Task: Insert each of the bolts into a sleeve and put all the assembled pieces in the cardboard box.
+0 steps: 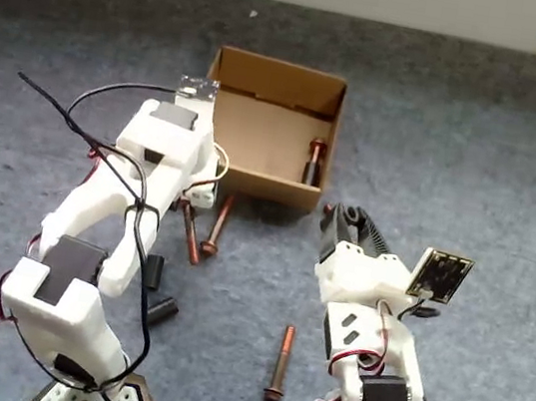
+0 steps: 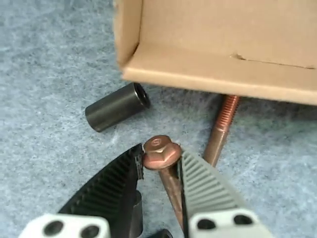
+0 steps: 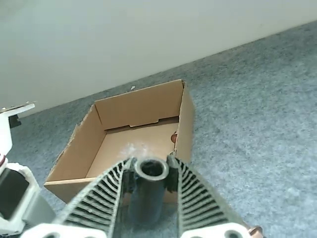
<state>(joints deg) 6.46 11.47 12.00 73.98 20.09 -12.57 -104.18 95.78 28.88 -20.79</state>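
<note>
Currently the left gripper (image 2: 158, 166) clenches a bolt (image 2: 159, 151) just under its head by the cardboard box's (image 2: 208, 69) front wall, while the right gripper (image 3: 151, 173), off to its right, grasps a sleeve (image 3: 147, 196) lengthwise, bore open toward its wrist.

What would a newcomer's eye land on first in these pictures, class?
The left tool grips a bolt by its head, just in front of the box. The right tool holds a sleeve, and one assembled piece is already in the box.
</note>
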